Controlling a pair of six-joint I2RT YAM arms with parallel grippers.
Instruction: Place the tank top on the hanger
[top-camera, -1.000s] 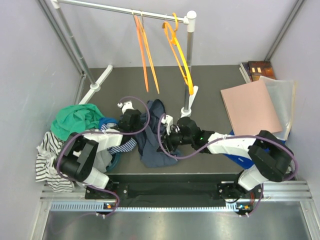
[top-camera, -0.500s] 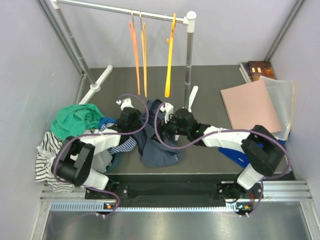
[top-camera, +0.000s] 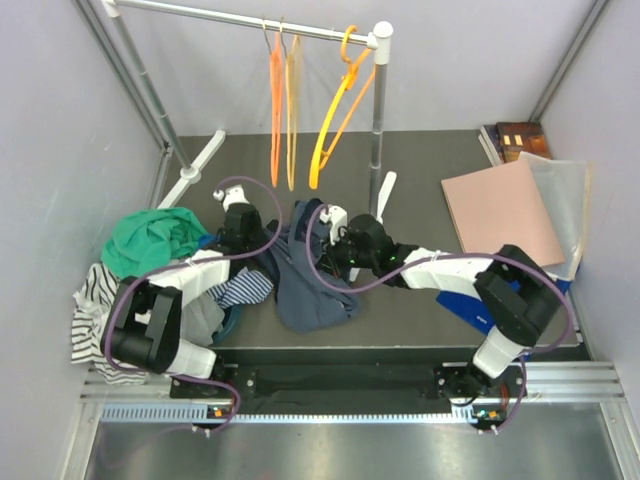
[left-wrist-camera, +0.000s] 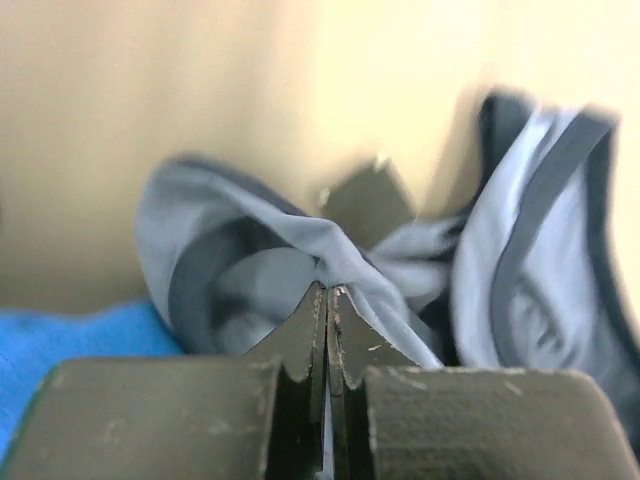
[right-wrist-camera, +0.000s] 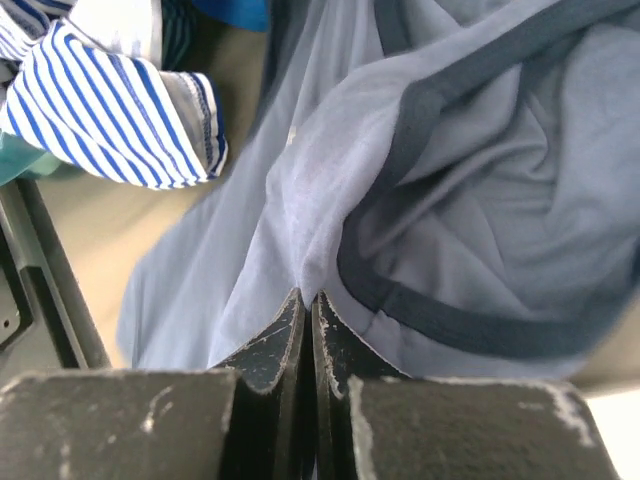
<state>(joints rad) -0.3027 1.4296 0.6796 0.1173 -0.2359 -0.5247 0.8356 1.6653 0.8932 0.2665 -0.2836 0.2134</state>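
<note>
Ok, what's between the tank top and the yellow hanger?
Nothing but bare dark tabletop, seen in the top view. The hanger hangs on the rail, clear of the tank top.

Ref = tank top (top-camera: 305, 285), on table (top-camera: 430, 160). Behind it: rail (top-camera: 200, 14) w/ hanger (top-camera: 338, 125); 2 other hangers (top-camera: 282, 110) just left of that. Left of tank top, touching: clothes heap (top-camera: 150, 245). Right, well apart: flat folder (top-camera: 500, 215). L gripper (left-wrist-camera: 327, 300) at its left-rear edge, R gripper (right-wrist-camera: 307, 300) right-rear.

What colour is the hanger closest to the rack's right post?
Yellow-orange; the hanger shows best in the top external view.
</note>
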